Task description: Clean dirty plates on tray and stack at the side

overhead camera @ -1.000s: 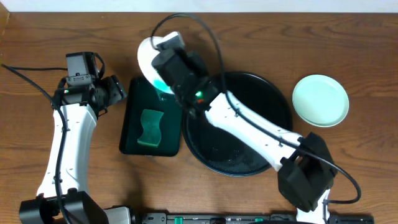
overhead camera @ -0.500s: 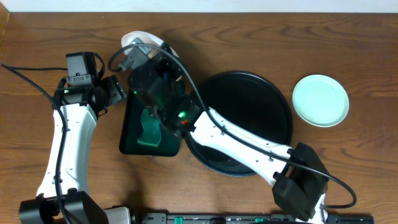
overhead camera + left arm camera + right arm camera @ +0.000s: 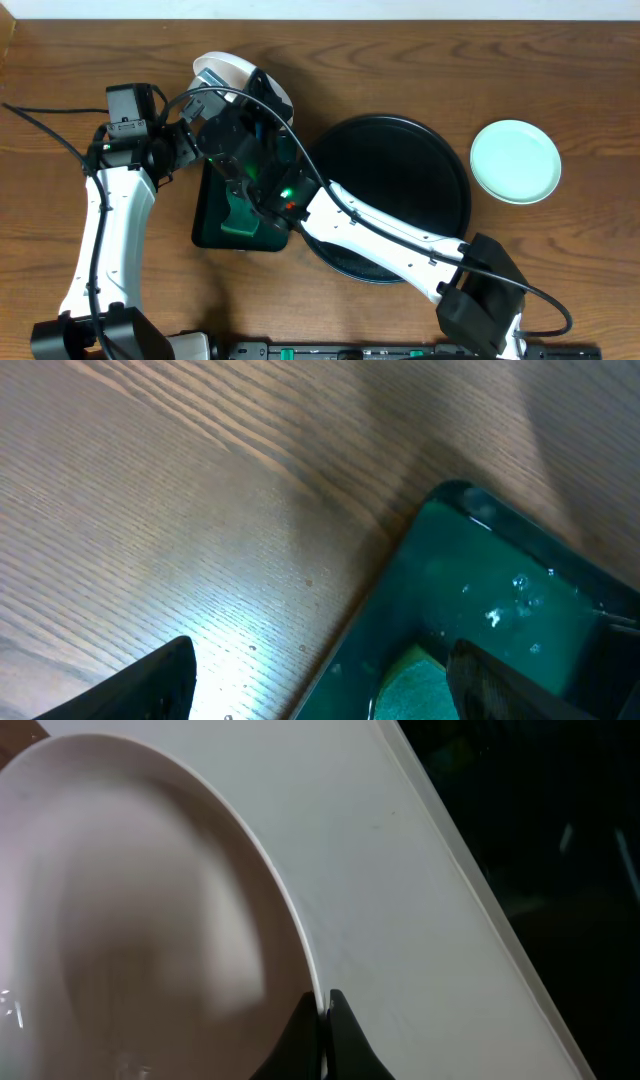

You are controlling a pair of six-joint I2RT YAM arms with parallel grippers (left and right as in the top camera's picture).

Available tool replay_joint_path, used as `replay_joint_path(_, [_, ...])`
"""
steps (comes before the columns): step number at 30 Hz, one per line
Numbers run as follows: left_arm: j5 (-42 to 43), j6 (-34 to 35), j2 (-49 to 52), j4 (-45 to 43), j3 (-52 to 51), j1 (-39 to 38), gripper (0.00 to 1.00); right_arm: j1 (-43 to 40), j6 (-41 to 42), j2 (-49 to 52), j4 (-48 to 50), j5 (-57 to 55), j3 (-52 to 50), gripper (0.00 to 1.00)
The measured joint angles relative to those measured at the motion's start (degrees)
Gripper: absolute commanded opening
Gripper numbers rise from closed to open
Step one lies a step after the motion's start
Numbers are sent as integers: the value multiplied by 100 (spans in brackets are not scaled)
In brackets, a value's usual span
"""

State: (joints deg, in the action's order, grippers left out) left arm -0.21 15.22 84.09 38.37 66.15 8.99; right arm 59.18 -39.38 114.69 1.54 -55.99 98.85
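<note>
My right gripper (image 3: 225,95) is shut on the rim of a white plate (image 3: 224,72), which it holds tilted above the far end of the small green tray. In the right wrist view the two fingertips (image 3: 322,1020) pinch the white plate's (image 3: 150,910) thin edge. A mint-green plate (image 3: 515,161) lies on the table to the right of the black tray (image 3: 440,150); the part of the tray that shows holds no plate. My left gripper (image 3: 190,145) hovers open at the green tray's left far corner, with nothing between its fingers (image 3: 150,682).
The rectangular dark green tray (image 3: 212,215) sits left of the black tray with a green sponge (image 3: 240,212) in it. Water drops glint on the green tray (image 3: 500,590), and the sponge's (image 3: 412,688) tip shows there. My right arm crosses the black tray diagonally.
My right arm has swung left, lifting and turning the white plate above the far end of the green tray. The left arm has stayed still.
</note>
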Motion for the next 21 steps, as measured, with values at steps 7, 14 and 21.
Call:
replay_joint_path(7, [0,0,0,0,0,0,80,0,111,0,-155,-7,0,1])
replay_joint_path(14, [0,0,0,0,0,0,80,-68,1132,0,-1010,72,9,1])
replay_joint_path(21, [0,0,0,0,0,0,80,-483,2520,0,-2105,933,15,1])
